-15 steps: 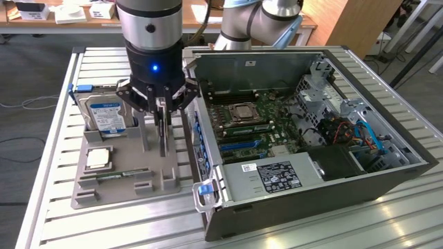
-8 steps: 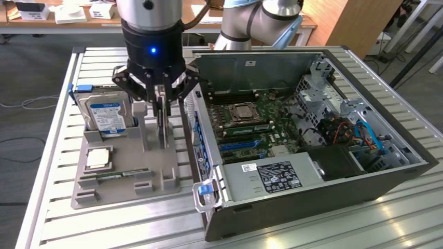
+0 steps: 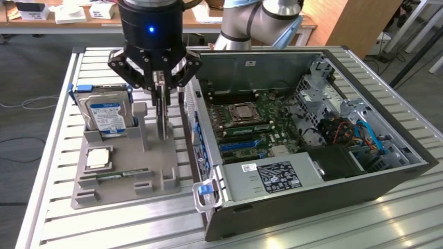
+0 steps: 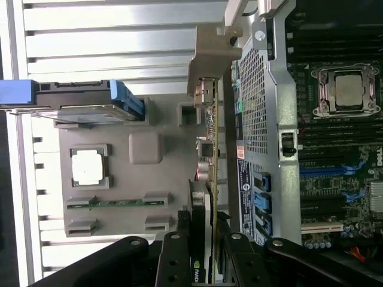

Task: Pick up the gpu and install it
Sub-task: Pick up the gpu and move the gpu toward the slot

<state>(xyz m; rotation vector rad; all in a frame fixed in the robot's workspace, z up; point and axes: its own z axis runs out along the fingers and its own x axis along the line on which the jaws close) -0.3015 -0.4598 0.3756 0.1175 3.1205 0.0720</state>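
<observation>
Nearest in the exterior view, a slatted metal surface (image 3: 104,228) carrying an open computer case (image 3: 291,212) on that view's right, with a grey power supply (image 3: 273,176) at the near end. Beside the case, on the exterior view's left, a grey moulded tray (image 3: 163,161). At the tray's near end, a narrow green memory stick (image 3: 114,175) standing on its long edge in a slot. Just behind that, a square processor chip (image 3: 98,157) in a recess. Further back, a silver hard drive (image 3: 107,115) with a blue label, standing upright in a holder. Level with the drive and nearer the case, the gpu (image 3: 163,111), upright and edge-on along the tray's case-side edge, just beside the case's perforated wall. Cannot tell whether its lower edge touches the tray. From the wrist view, the same gpu (image 4: 206,179) as a thin slab running alongside the case, grey metal bracket at the far end. Above it, the black gripper (image 3: 161,83), pointing straight down, fingers (image 4: 173,257) clamped on the card's upper edge, one on each face. Inside the case, a green motherboard (image 3: 260,132) with a processor socket (image 3: 241,112). Furthest back, the grey robot arm (image 3: 260,21) and a wooden table with white boxes (image 3: 33,10).
</observation>
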